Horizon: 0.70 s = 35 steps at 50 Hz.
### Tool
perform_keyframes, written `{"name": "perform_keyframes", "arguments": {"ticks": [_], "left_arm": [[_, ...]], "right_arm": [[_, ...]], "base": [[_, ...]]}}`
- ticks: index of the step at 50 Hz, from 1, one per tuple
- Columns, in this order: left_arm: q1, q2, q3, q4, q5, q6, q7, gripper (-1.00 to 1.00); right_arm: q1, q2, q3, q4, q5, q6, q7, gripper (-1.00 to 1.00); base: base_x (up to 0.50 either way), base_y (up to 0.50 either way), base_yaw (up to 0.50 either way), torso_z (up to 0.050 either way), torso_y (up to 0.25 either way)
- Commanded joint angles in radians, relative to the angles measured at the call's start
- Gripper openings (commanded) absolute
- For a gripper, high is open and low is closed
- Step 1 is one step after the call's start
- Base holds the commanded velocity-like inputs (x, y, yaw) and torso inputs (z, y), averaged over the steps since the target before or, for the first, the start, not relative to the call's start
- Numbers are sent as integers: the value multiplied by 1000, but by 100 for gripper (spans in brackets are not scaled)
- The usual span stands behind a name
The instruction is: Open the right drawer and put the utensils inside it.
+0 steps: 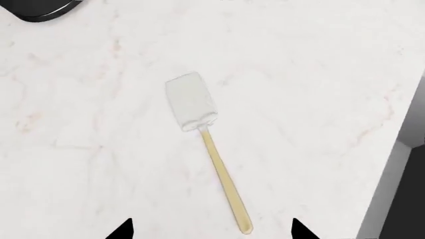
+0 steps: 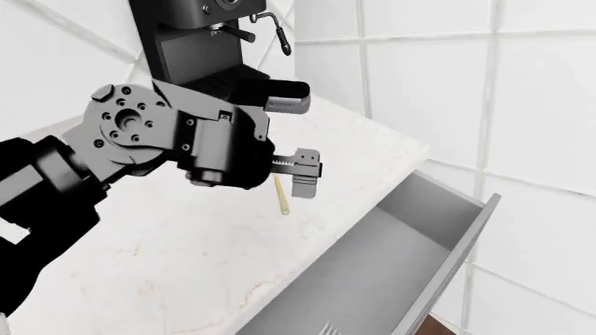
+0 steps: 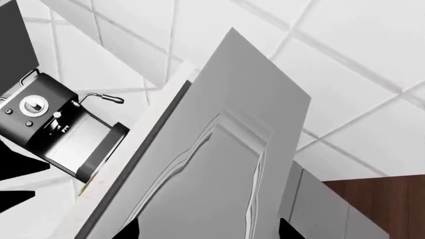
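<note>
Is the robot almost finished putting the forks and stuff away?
Partly. The wide grey drawer is open, and silvery fork tines show inside it. The white-headed, yellow-handled spatula lies on the marble counter, with the left hand open above it. It must go in next.

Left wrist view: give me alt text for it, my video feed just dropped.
A spatula with a whitish square head and thin yellow-gold handle lies flat on the white marble countertop, its handle end between the two dark fingertips of the open left tool. A black object's corner shows at one edge.
</note>
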Motion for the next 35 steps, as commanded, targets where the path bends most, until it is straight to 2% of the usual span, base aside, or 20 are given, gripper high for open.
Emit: {"name": "perform_keyframes", "arguments": {"ticks": [1, 11, 27, 35], "left_arm": [[2, 73, 21, -211, 54, 4, 89, 100], [10, 152, 57, -334, 85, -18, 152, 100], [15, 334, 121, -716, 156, -37, 390, 100], [39, 344, 188, -748, 104, 2, 430, 100]], "right_arm": [[1, 4, -9, -3, -2, -3, 8, 100], [12, 8, -19, 12, -5, -6, 9, 100], [38, 24, -41, 63, -11, -17, 6, 100], [47, 31, -48, 89, -7, -23, 2, 100]], "base": [[0, 0, 0, 0, 0], [0, 0, 0, 0, 0], [0, 0, 0, 0, 0], [0, 0, 0, 0, 0]]}}
